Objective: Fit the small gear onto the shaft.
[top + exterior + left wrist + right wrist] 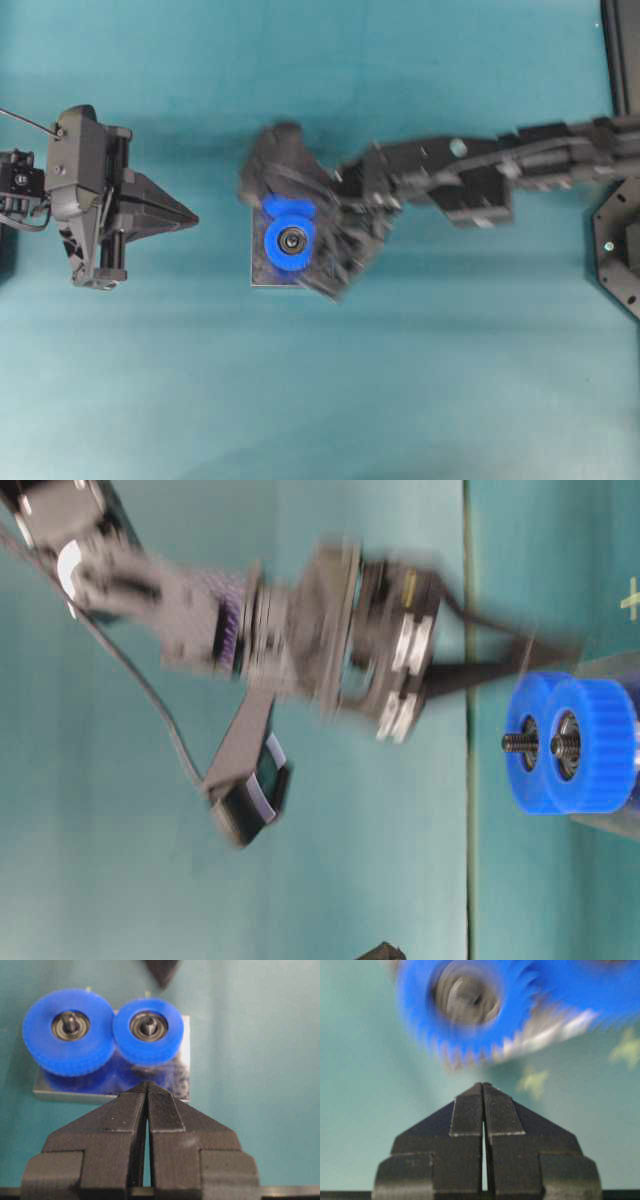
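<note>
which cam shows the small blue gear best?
Left wrist view: the small bright-blue toothed plastic gear is sharp, hub and post visible, seated beside the larger gear. Right wrist view blurs it; overhead partly hides it under the right arm; table-level shows it sideways.

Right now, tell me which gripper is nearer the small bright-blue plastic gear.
Right. The right gripper, shut and empty, hovers just beside the small bright-blue plastic gear on its dark plate; the left gripper, also shut, sits well off to the left.
</note>
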You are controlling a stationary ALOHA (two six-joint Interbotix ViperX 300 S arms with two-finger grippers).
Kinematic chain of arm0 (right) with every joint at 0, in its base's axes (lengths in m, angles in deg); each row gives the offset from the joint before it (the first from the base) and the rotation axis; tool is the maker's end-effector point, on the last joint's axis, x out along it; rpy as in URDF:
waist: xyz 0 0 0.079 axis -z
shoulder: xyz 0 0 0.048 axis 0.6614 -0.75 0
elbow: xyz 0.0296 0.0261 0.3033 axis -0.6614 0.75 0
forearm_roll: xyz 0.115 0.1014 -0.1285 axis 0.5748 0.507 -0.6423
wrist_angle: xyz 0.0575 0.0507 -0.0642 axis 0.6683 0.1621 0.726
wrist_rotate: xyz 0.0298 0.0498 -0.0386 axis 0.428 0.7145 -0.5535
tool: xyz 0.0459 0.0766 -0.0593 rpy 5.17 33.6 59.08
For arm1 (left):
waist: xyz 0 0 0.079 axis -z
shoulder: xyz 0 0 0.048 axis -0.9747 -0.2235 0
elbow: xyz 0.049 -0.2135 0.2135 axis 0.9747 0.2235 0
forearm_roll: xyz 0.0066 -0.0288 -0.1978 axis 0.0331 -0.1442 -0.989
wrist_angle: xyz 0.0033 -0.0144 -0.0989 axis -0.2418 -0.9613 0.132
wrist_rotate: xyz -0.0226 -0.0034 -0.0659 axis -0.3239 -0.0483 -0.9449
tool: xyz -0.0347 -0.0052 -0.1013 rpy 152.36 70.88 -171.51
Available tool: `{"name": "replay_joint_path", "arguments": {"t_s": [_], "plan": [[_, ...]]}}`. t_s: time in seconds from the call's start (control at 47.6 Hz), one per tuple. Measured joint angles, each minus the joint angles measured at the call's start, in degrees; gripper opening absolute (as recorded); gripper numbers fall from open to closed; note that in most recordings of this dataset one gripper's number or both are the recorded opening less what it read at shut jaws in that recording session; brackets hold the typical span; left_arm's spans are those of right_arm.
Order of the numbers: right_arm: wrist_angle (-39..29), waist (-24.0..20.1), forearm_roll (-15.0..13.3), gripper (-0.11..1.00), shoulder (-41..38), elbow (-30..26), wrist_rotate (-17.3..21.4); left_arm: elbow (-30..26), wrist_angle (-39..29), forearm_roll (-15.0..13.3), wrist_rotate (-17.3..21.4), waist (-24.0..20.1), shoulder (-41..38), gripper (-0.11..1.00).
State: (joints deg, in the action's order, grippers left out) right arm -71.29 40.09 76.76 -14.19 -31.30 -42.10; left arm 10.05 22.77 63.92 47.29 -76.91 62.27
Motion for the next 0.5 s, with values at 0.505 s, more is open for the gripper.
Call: {"name": "replay_joint_path", "arguments": {"t_s": [0.505], "plan": [[9.4,3.0,-3.1,-0.01,3.0,0.6,0.2,0.0,0.1,0.1,0.2,-0.1,0.1,0.00]]}}
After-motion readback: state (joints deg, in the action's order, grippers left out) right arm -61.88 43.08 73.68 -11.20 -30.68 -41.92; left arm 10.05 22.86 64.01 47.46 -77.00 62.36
